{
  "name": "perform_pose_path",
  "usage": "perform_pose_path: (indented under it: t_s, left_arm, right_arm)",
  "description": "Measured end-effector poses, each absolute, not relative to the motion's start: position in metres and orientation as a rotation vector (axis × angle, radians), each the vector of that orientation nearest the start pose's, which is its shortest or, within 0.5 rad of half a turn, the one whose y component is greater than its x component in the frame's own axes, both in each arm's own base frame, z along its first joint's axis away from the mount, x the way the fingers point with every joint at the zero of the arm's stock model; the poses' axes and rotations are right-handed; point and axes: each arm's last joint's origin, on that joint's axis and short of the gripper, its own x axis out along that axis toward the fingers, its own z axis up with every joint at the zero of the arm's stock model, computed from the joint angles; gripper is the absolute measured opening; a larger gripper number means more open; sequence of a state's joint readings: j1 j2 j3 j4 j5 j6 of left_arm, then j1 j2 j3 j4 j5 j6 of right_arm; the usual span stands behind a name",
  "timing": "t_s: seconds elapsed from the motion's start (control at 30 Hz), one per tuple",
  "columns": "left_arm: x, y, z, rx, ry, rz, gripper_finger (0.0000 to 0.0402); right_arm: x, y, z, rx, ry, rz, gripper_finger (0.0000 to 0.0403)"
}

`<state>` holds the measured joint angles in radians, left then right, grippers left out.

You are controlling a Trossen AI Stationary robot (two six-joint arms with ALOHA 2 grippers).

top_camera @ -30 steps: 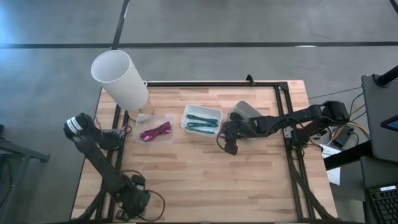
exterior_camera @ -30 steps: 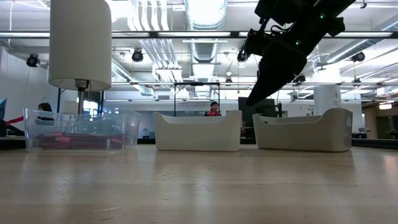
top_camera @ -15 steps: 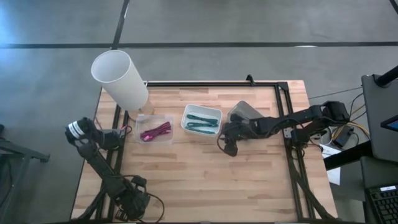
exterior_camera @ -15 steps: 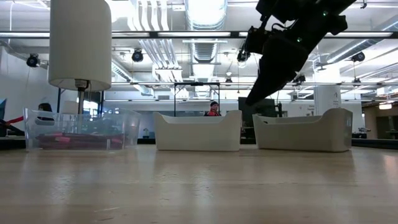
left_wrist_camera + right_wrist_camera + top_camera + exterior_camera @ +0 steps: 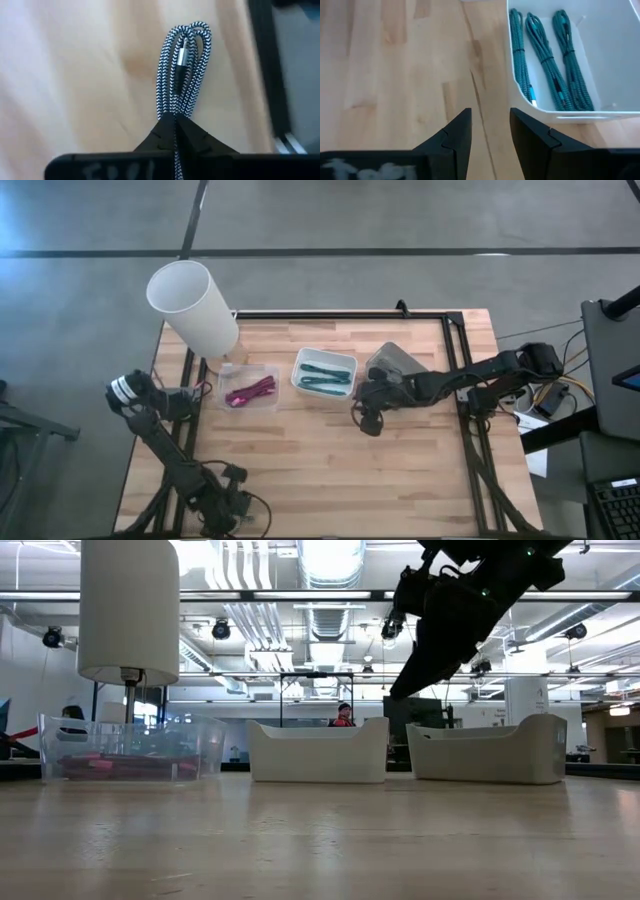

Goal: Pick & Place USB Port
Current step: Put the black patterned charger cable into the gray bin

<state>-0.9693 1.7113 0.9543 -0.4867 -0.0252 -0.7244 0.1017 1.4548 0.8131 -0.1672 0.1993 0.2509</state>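
Currently, cable: a black-and-white braided cable [image 5: 182, 70] hangs bundled from the left gripper [image 5: 175, 120], its fingers closed on the lower end.
Left gripper position: at the table's [image 5: 330, 470] left edge, well in front of the clear bin [image 5: 250, 388].
Right gripper [image 5: 366, 420]: jaws slightly apart, empty, above bare wood beside the white tray [image 5: 324, 374] of green cables [image 5: 550, 60].
Change: right gripper has shifted slightly toward the table's near side.

Blurred handwritten lettering shows on both grippers.
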Motion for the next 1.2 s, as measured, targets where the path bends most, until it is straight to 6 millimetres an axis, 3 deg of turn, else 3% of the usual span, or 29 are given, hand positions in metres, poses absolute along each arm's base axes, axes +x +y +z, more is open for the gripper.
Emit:
perform_pose_path:
  t_s: [0.2,0.27,0.4,0.57,0.73,0.9,1.2]
  left_arm:
    - [0.209,-0.237,0.179,0.179,0.93,-0.051,0.0001]
    - [0.22,-0.23,0.197,0.172,0.772,0.075,0.0]
    - [0.24,-0.211,0.215,0.088,0.601,0.29,0.0]
    - [0.264,-0.19,0.233,-0.039,0.424,0.43,0.0]
    - [0.288,-0.18,0.25,-0.041,0.282,0.437,0.0]
    - [0.3,-0.176,0.267,-0.037,0.184,0.378,0.0]
    - [0.315,-0.165,0.264,-0.075,0.166,0.363,0.0]
  right_arm:
    - [0.29,0.033,0.202,0.147,0.73,-0.137,0.0127]
    - [0.292,0.038,0.204,0.128,0.708,-0.091,0.0127]
    - [0.294,0.052,0.209,0.081,0.639,-0.021,0.0127]
    - [0.3,0.075,0.212,0.051,0.532,0.066,0.0127]
    - [0.306,0.097,0.209,0.031,0.441,0.134,0.0127]
    - [0.311,0.106,0.206,0.027,0.383,0.16,0.0125]
    - [0.32,0.108,0.209,0.038,0.237,0.17,0.0108]
